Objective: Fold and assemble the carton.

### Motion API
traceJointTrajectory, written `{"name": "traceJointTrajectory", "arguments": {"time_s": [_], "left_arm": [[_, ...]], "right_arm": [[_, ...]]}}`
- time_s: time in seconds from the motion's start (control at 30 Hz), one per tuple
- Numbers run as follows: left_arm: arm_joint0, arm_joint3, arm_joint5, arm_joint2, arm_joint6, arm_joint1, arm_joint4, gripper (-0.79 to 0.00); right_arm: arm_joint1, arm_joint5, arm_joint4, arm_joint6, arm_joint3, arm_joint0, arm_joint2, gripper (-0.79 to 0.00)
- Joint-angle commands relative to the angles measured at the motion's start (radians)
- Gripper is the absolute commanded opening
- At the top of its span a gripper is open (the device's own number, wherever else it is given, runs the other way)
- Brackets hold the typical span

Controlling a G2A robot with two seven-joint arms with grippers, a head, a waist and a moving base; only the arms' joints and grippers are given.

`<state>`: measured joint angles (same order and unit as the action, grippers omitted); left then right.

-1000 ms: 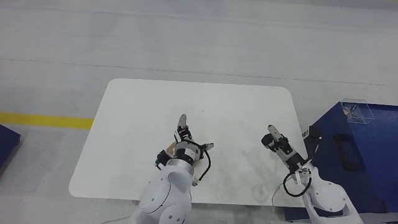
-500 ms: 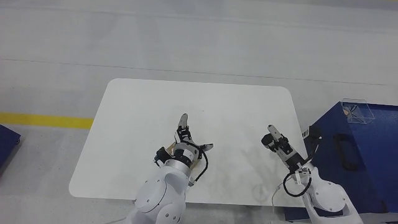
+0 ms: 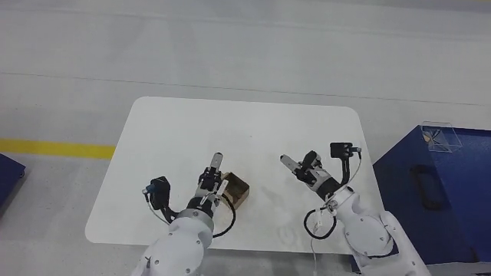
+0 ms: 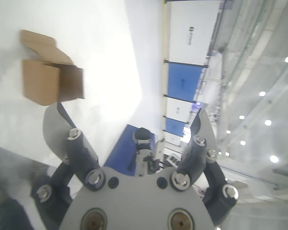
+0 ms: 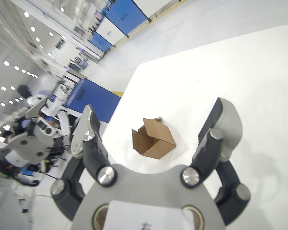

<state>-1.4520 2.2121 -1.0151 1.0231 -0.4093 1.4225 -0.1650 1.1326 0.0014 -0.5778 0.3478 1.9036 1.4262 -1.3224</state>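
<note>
Carton [image 3: 235, 189] on table [image 3: 253, 126] btwn left gripper [image 4: 126, 110], right gripper [image 5: 154, 105]; jaws spread.

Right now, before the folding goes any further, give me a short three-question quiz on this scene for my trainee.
1. True or false: the brown cardboard carton is closed at every end.
2. How do the fingers of the right pincer stand? A) open, holding nothing. B) shut on the carton. C) shut, holding nothing.
3. Fill in: on the white table, the carton lies nearer the ____ arm's pincer.

Key: 1 false, one end gapes open with its flaps out. 2 A. 3 left: the left pincer has the carton beside one fingertip.
</note>
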Motion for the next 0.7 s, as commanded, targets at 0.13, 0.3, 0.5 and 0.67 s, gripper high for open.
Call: {"name": "traceJointTrajectory", "arguments": {"time_s": [0.13, 0.3, 0.5, 0.67], "left_arm": [[0.025, -0.23, 0.003, 0.01, 0.007, -0.017, 0.055, 0.0], [0.061, -0.332, 0.003, -0.034, 0.025, -0.013, -0.012, 0.0], [0.076, -0.352, 0.003, -0.066, -0.005, -0.025, -0.058, 0.0], [0.058, -0.29, 0.003, -0.055, -0.039, -0.048, -0.12, 0.0]], "right_arm": [[0.036, 0.18, -0.274, -0.032, -0.122, -0.183, 0.222, 0.0], [0.071, 0.25, -0.357, -0.004, -0.241, -0.294, 0.357, 0.0], [0.104, 0.285, -0.413, 0.02, -0.341, -0.363, 0.447, 0.0], [0.123, 0.287, -0.412, 0.044, -0.397, -0.387, 0.481, 0.0]]}}
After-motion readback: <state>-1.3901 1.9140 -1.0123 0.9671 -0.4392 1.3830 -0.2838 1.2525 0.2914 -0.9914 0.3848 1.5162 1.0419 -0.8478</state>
